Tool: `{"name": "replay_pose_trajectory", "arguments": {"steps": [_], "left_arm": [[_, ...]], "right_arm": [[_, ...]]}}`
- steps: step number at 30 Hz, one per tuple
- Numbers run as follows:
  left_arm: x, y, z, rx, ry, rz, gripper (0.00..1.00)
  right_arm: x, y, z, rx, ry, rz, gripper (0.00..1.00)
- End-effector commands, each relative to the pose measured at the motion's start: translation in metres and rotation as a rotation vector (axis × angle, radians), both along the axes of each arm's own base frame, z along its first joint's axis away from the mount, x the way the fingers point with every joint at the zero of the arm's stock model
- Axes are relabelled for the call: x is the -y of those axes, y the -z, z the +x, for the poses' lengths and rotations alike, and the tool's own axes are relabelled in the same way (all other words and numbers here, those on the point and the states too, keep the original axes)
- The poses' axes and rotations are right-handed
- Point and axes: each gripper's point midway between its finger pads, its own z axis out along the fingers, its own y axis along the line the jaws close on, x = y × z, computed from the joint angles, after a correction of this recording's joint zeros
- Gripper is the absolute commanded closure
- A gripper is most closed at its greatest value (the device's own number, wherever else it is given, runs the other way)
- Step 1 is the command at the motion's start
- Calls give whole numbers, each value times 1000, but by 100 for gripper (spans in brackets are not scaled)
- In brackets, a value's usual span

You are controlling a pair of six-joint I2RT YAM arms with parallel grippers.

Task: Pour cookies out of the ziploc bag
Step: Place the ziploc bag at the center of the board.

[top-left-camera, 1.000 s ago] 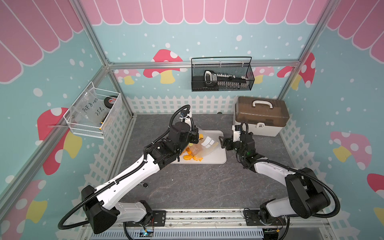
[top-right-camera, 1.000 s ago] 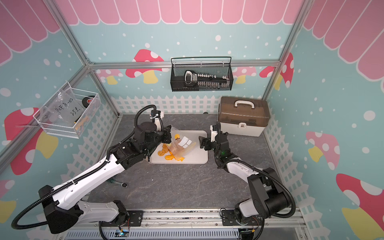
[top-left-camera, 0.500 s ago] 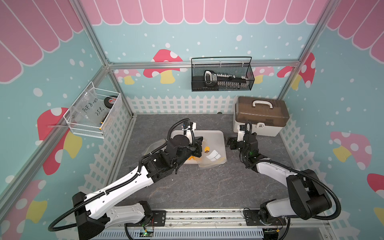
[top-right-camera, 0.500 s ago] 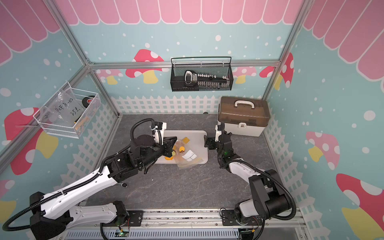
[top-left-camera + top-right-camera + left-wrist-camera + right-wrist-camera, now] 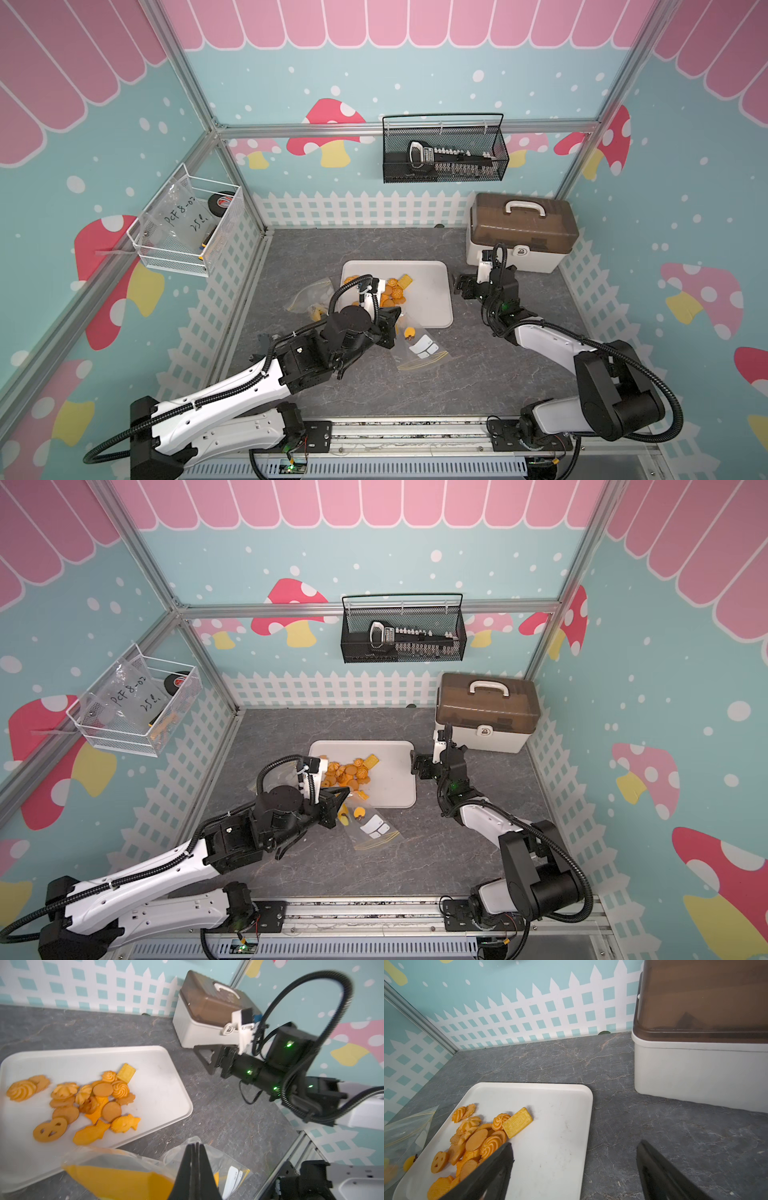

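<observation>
The left gripper (image 5: 195,1145) is clenching its jaws flat together on a fold of clear film belonging to the ziploc bag (image 5: 420,350). It is hovering high above the front edge of the white tray (image 5: 428,286), near the tray's front left corner. From the jaws, the bag is hanging in the air above the grey tabletop (image 5: 374,386) just in front of the tray, with its white label patches facing up and its yellow zip stripe at the end farthest from the jaws. A couple of yellow and orange pieces are showing through the film close to the jaws; the left wrist view is showing one of them as a large blur.

The cookies (image 5: 392,293) (image 5: 89,1101) are lying in a loose heap on the left half of the tray: swirls, plain rounds, fish shapes, a pretzel and one yellow rectangular biscuit at the heap's far edge. The right half of the tray is showing bare white.

The right gripper (image 5: 575,1144) is holding its jaws wide apart and gripping nothing. It is hovering at the tray's right edge, with one finger over the tray and the other over the tabletop.

A second clear bag (image 5: 309,296) is lying on the tabletop just left of the tray. A white storage box with a brown lid (image 5: 521,232) is standing behind the right gripper, at the back right corner.
</observation>
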Motion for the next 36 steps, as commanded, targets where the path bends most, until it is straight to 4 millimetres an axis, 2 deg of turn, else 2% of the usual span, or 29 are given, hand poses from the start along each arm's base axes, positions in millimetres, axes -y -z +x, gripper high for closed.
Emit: {"name": "replay_pose_trajectory", "arguments": {"steps": [1, 6, 11, 17, 20, 24, 29, 32, 36], "left_arm": [[-10, 12, 8, -19, -98, -22, 100], [-21, 36, 20, -47, -174, 29, 95], [-34, 80, 36, -136, -229, 65, 93], [-40, 104, 43, -182, -244, 78, 88], [-40, 110, 40, -202, -226, 87, 85], [-50, 119, 40, -211, -248, 101, 76], [-69, 123, 48, -216, -291, 76, 61], [-77, 115, 53, -188, -304, 62, 49], [-84, 91, 58, -71, -299, 99, 42]], "right_arm": [[1, -2, -2, 8, -4, 7, 9], [0, -1, -1, 4, -10, 10, 9], [-1, 0, -1, 0, -15, 11, 9], [-1, 0, -1, 1, -18, 12, 9], [-1, 0, -1, 1, -18, 13, 9], [-3, 0, -1, -2, -26, 18, 9], [-7, 0, -1, -7, -44, 30, 9], [-8, -1, -1, -8, -53, 35, 9], [-11, -2, -4, -17, -73, 36, 9]]}}
